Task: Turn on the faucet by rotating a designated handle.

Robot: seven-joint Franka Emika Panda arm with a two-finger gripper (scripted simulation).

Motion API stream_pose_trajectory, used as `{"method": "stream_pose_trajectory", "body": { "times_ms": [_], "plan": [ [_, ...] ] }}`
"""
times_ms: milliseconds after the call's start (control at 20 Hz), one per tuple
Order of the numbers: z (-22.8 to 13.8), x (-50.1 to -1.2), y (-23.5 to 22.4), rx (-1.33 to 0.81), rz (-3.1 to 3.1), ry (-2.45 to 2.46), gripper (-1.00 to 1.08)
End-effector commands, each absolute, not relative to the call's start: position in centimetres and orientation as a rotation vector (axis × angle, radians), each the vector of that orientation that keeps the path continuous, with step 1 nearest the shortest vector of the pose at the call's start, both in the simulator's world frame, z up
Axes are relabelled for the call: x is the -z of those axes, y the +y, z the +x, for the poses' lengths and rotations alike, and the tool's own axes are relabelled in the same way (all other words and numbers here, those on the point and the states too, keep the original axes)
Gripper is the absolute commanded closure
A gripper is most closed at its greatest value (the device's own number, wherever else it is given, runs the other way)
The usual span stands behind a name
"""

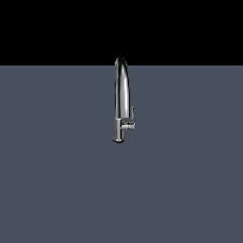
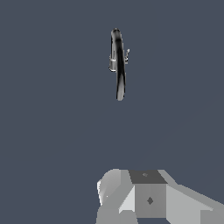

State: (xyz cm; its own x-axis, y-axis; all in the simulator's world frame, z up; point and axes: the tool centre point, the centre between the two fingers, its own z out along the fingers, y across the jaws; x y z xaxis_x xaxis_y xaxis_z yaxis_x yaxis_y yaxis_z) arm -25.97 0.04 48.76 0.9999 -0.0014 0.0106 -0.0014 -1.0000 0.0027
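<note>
— Chrome is all that stands out in the exterior view: the faucet [image 1: 121, 97] rises upright near the middle of a flat slate-grey desk [image 1: 57, 180], with a black band of background behind its top.

— How is it shaped?

— A short cylindrical base sits on the desk, and from it a slim, tall spout climbs and arches over at the top. Seen from this side, the arch looks almost like a single narrow column.

— And the handle?

— The handle [image 1: 129, 121] sticks out from the base toward the exterior view's right: a short sideways stub with a thin blade standing upright at its end, close beside the lower spout.

— Any arm in that view?

— No part of the robot shows there.

— What about the wrist view?

— The faucet [image 2: 118, 63] appears from above as a dark, narrow, elongated form on the same grey surface. The handle [image 2: 126, 56] shows as a tiny pale sliver on one side of it, too small to read its angle.

— And the end effector?

— Only pale grey and white blocky parts of the robot's wrist and hand body [image 2: 148, 197] fill the picture's edge. The fingers are out of sight, so I cannot tell whether the end effector is wide or narrow. That body lies well apart from the faucet, touching nothing.
</note>
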Motion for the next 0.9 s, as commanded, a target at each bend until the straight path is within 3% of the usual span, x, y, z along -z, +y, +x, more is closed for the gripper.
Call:
{"method": "stream_pose_trajectory", "body": {
  "times_ms": [0, 850],
  "plan": [
    [-26.0, -48.8, 0.0, -0.017, 3.139, -0.002, 1.08],
    [-22.0, -47.9, 0.1, 0.136, 3.217, -0.142, 1.08]
  ]
}}
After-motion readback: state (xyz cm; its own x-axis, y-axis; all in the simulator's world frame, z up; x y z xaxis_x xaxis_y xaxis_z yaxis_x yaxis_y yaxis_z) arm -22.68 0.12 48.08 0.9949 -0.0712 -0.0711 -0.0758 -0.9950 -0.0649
